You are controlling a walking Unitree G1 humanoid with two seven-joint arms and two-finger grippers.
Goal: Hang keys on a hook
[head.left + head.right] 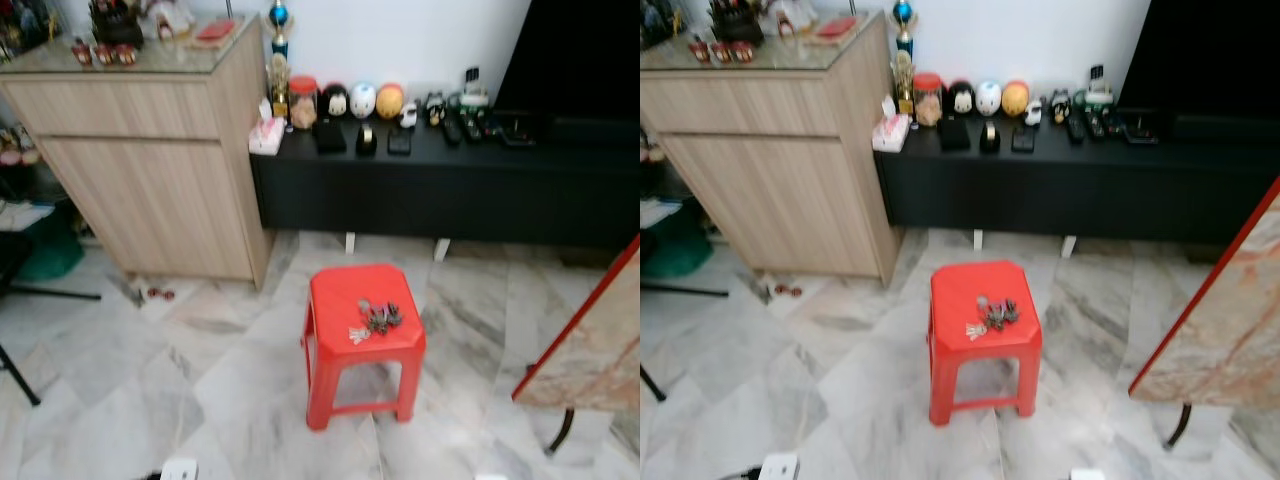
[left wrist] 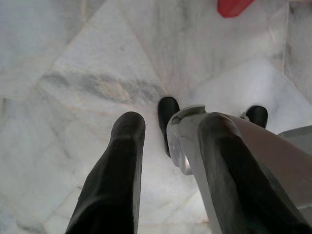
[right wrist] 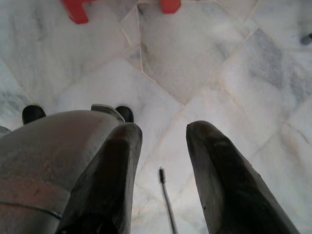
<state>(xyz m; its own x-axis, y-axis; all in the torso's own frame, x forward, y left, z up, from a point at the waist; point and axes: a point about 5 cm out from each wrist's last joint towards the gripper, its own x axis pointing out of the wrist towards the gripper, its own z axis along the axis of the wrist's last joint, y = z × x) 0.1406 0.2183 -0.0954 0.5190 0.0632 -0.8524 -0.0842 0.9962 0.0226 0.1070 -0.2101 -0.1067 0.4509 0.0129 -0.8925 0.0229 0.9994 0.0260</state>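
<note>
Right, approach phase: I walk in square to the one red stool (image 1: 363, 330), which stands on the marble floor (image 1: 200, 380) in front of the black TV bench (image 1: 440, 185), one wooden cabinet (image 1: 150, 170) to its left. One bunch of keys (image 1: 375, 318) lies on the stool seat, untouched. I'll stop close, bend, grab from above by the ring. Left gripper (image 2: 168, 161) and right gripper (image 3: 163, 165) hang idle over floor, fingers apart, empty. No hook spotted yet.
</note>
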